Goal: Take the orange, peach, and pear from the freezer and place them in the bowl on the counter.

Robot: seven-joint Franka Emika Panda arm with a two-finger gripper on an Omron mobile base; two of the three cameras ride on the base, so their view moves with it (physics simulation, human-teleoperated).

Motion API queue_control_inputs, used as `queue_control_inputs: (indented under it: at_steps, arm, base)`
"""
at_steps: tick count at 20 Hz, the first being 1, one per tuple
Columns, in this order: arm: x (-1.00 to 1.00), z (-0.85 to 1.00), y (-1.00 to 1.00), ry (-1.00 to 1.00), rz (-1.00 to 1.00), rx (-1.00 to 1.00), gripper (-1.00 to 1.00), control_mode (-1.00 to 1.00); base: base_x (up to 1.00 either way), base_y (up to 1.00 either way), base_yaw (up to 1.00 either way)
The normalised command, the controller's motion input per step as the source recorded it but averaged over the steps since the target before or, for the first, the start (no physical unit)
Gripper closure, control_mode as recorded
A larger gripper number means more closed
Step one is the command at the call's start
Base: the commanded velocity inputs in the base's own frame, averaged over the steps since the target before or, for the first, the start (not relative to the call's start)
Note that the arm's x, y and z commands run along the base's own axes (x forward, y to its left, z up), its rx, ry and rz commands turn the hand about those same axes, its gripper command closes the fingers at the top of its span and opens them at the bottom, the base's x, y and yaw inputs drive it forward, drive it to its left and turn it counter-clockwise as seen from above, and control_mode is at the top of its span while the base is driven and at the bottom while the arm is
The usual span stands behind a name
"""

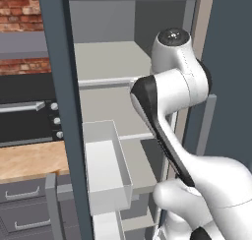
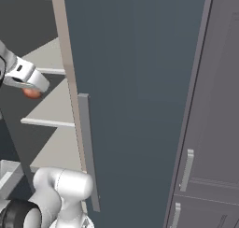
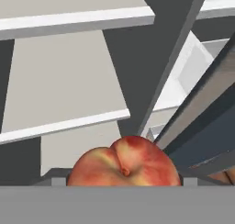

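pale freezer shelves, brick wall, wooden counter

Arm bent fwd, pincer clamped, raised.

From behind the arm on its left, I look forward and down into the open freezer, with the counter at the left edge. My right base camera faces the freezer's closed dark door up close, sharing only the pale shelves. The hand camera sits very near a peach, facing those shelves.
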Motion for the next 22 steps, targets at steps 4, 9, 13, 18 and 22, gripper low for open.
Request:
queue_control_inputs:
  at_steps: [4, 9, 13, 18, 22]
  arm:
    - [-0.91, -0.85, -0.77, 0.04, -0.01, 0.02, 1.0, -1.0]
    - [-0.68, -0.41, -0.79, -0.06, 0.01, 0.11, 1.0, -1.0]
    - [-0.25, -0.11, -0.03, 0.01, 0.0, 0.06, 1.0, 1.0]
    - [0.0, 0.0, 0.0, 0.0, 0.0, 0.0, 1.0, 1.0]
    - [0.0, 0.0, 0.0, 0.0, 0.0, 0.0, 1.0, 1.0]
  base:
    - [0.0, 0.0, 0.0]
    - [0.0, 0.0, 0.0]
    - [-0.75, 0.0, -0.04]
    - [-1.0, 0.0, -0.07]
    - [-1.0, 0.01, -0.02]
